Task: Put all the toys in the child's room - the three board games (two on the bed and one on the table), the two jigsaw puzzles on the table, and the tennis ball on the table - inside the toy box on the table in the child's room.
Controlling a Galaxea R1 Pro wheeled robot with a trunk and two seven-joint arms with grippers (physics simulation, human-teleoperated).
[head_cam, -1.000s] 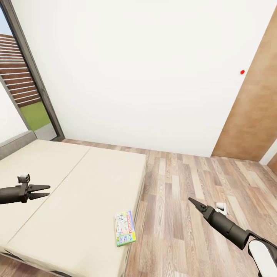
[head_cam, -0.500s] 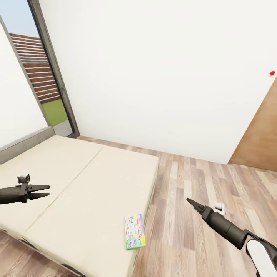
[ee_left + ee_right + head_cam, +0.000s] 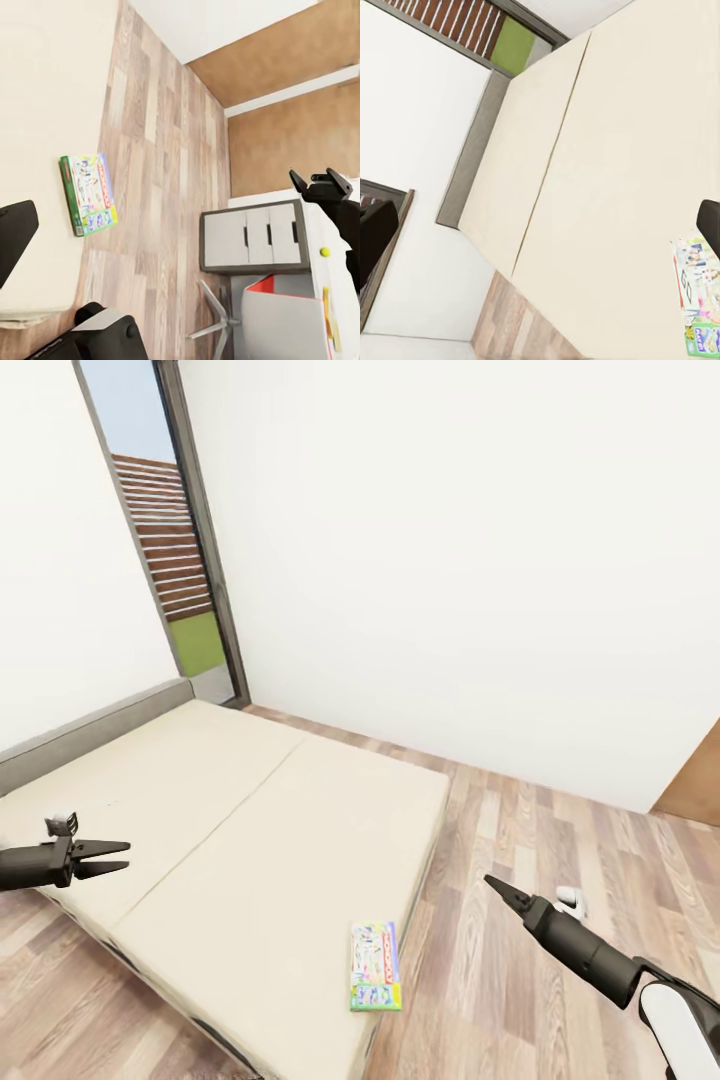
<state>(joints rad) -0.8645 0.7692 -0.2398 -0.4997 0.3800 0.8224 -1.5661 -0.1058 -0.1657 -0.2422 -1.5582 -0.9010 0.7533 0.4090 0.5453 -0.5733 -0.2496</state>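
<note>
The game box (image 3: 376,966) is lying flat at the bed (image 3: 250,830) corner, about five o'clock on the mattress, its long axis running twelve to six, its green end toward six. Judging the step as an approach: roll closer, square to that corner, lower a pincer over a long edge. The left pincer (image 3: 120,857) is hanging at nine o'clock, slightly apart; the right pincer (image 3: 490,882) is pointing from four o'clock, tips apart, both empty

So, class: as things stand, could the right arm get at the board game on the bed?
Probably yes. The board game lies flat at the bed's near corner with nothing on or around it. The right gripper hangs over bare floor beside that corner, apart from the box, so it would have to move over and down.
</note>
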